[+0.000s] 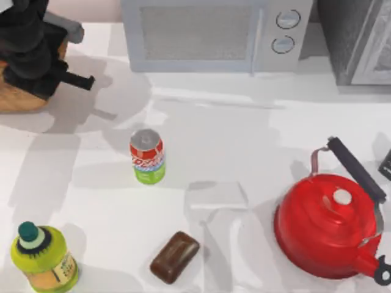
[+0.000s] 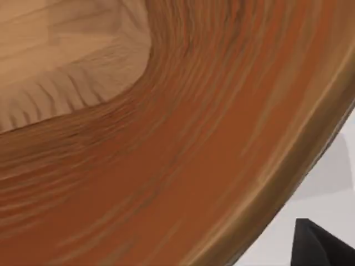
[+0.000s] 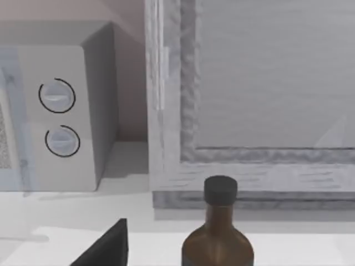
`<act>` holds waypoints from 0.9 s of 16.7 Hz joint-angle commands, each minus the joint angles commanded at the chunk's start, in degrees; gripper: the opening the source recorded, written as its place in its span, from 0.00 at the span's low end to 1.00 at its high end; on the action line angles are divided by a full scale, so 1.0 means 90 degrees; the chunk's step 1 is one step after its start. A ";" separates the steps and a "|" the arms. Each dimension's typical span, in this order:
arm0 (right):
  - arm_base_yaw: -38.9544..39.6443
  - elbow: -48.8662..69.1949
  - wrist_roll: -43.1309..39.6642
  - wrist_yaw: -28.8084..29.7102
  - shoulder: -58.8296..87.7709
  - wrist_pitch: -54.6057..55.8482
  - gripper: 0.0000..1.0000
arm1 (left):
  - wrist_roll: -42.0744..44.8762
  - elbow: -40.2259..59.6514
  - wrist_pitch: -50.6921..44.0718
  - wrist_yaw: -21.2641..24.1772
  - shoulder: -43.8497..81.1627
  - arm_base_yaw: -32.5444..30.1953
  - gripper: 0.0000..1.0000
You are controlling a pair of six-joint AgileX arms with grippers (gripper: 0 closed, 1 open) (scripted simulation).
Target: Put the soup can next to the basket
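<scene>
Upper left of frame: left gripper (image 1: 82, 80) over basket (image 1: 18, 97), finger state unclear. Soup can (image 1: 147, 157) upright mid-table; approach from above, grasp squarely.

basket (image 1: 18, 97): mostly hidden under left arm, cut by frame edge | kettle (image 1: 330, 226): spout clipped

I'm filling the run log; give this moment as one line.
left arm: over tan smooth wooden basket, top left | red-and-green soup can: upright mid-table, apart from basket, ungripped | placement: not yet done
</scene>
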 joint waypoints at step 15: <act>0.0000 0.0000 0.0000 0.0000 0.0000 0.0000 1.00 | -0.5617 0.0287 -0.1530 0.0596 0.0702 -0.3180 0.00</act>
